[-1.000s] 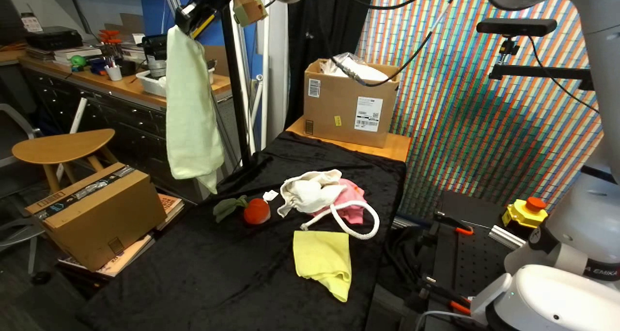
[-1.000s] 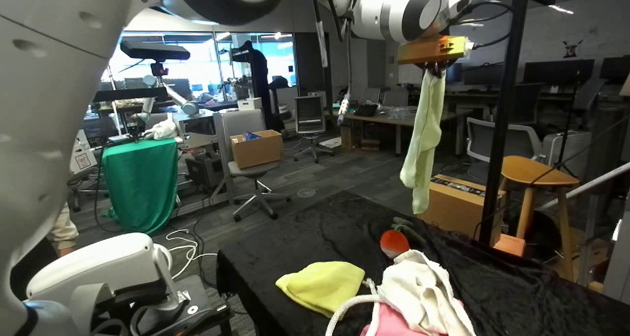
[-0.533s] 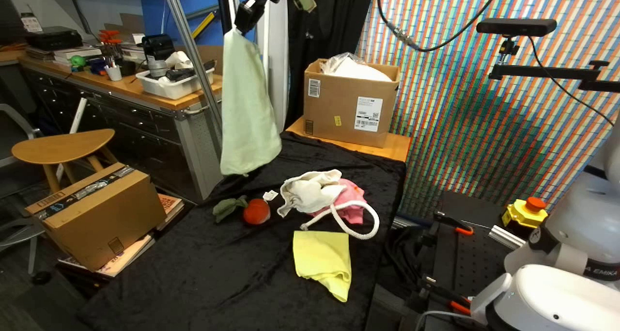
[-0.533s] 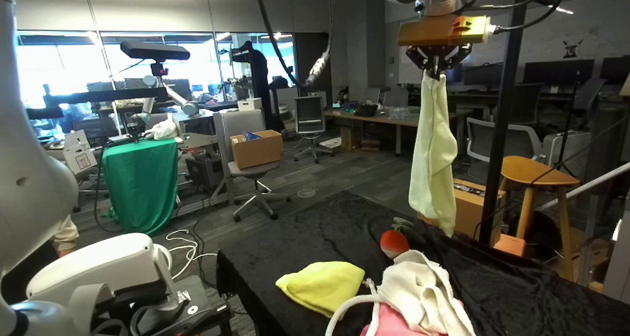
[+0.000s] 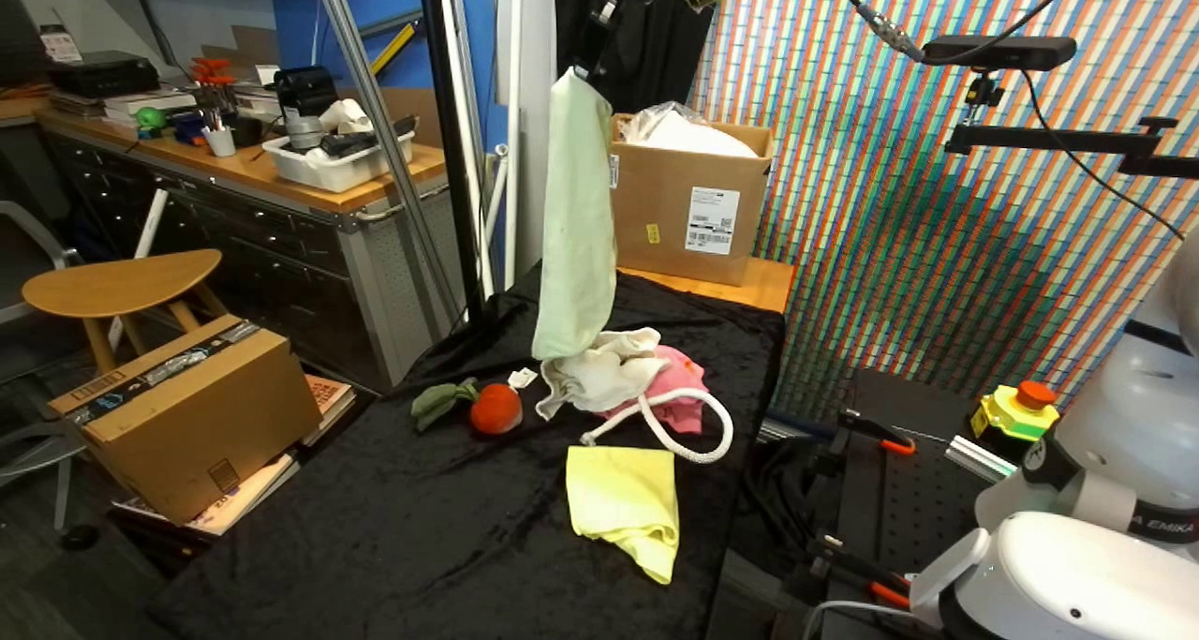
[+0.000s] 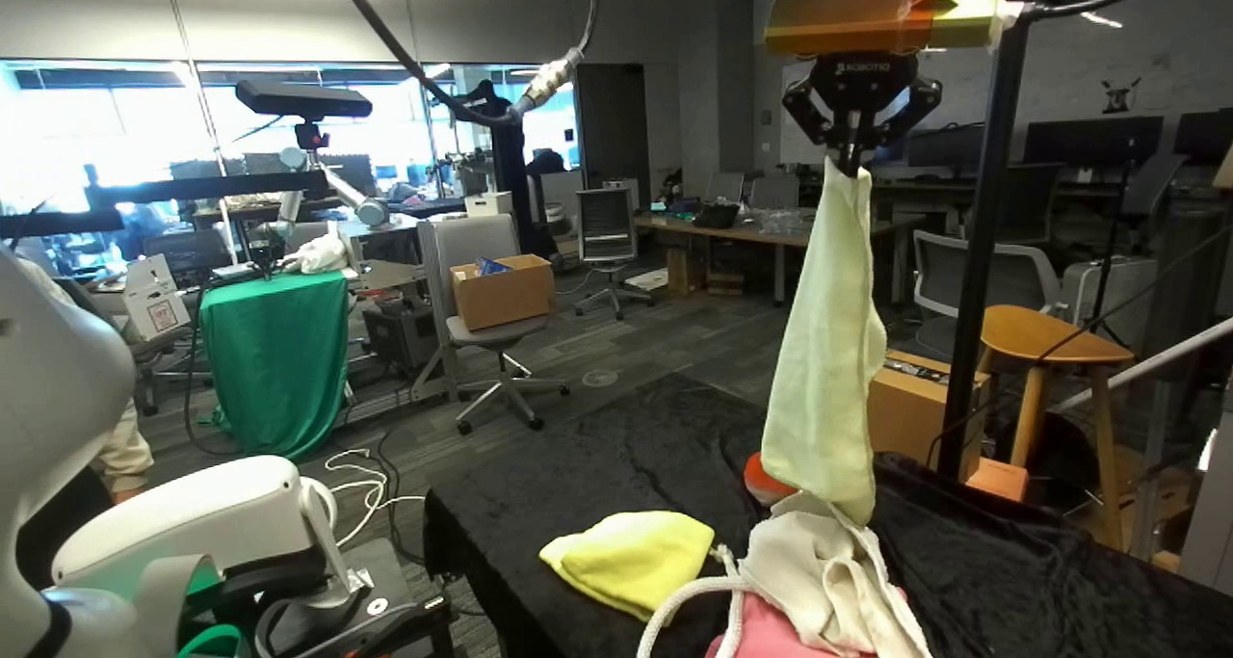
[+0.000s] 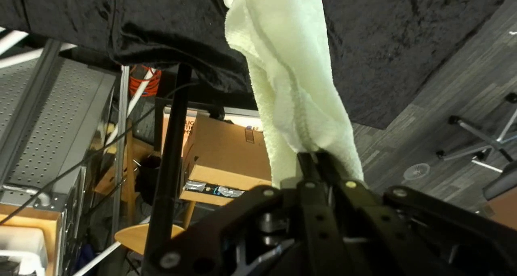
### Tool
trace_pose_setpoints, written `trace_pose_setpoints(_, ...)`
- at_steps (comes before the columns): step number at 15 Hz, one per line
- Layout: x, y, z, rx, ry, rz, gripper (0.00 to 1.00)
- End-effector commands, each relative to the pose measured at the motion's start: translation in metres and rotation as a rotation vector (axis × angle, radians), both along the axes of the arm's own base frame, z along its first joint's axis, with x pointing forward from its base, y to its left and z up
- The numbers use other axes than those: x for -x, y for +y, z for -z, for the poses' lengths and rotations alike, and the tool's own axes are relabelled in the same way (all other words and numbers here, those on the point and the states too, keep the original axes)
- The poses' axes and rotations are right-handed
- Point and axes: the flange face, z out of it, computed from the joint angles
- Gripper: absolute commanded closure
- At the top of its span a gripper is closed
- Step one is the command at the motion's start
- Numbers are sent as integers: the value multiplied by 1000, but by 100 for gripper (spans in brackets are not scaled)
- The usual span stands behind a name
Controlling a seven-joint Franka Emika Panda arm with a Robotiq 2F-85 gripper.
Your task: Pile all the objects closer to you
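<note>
My gripper (image 6: 849, 165) is shut on the top end of the pale yellow-green cloth (image 6: 824, 369), which hangs down long and loose. In the wrist view, the fingertips pinch the cloth (image 7: 291, 74). In both exterior views, its lower end overlaps the edge of the white cloth (image 5: 599, 378); whether they touch I cannot tell. Under the white cloth lies the pink cloth (image 5: 684, 392), with the white rope loop (image 5: 723, 424) across it. Closer to the robot's base, a yellow cloth (image 5: 623, 499) lies flat. The red-and-green item (image 5: 496, 409) rests beside the white cloth, partly hidden in an exterior view (image 6: 766, 480).
Black fabric (image 5: 421, 528) covers the table. A tall cardboard box (image 5: 674, 209) stands on its wooden back edge. A black post (image 6: 981, 253) rises by the table's side, near another cardboard box (image 5: 187, 415) and a stool (image 5: 122, 284).
Gripper and hanging cloth have swung across from beyond the table's side to above the white cloth. The cloth's lower end now overlaps the white cloth in view. Things on the table have not moved.
</note>
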Motion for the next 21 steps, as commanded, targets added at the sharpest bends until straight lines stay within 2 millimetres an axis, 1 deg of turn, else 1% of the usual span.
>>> trace_pose_setpoints(1, 12, 1, 22, 48, 64, -19, 94)
trace_pose_setpoints(4, 6, 7, 68, 111, 144, -29, 94)
trace_pose_setpoints(6, 2, 11, 97, 121, 201, -53, 94)
trace_pose_setpoints(8, -2, 12, 123, 120, 255, -77, 94)
trace_pose_setpoints(11, -3, 9, 157, 151, 332, -100, 94)
trace_pose_setpoints(14, 13, -8, 173, 139, 353, -142, 94)
trace_pose_setpoints(19, 46, -45, 181, 108, 380, -109, 94)
trace_pose_setpoints(21, 54, -52, 185, 124, 410, -105, 94)
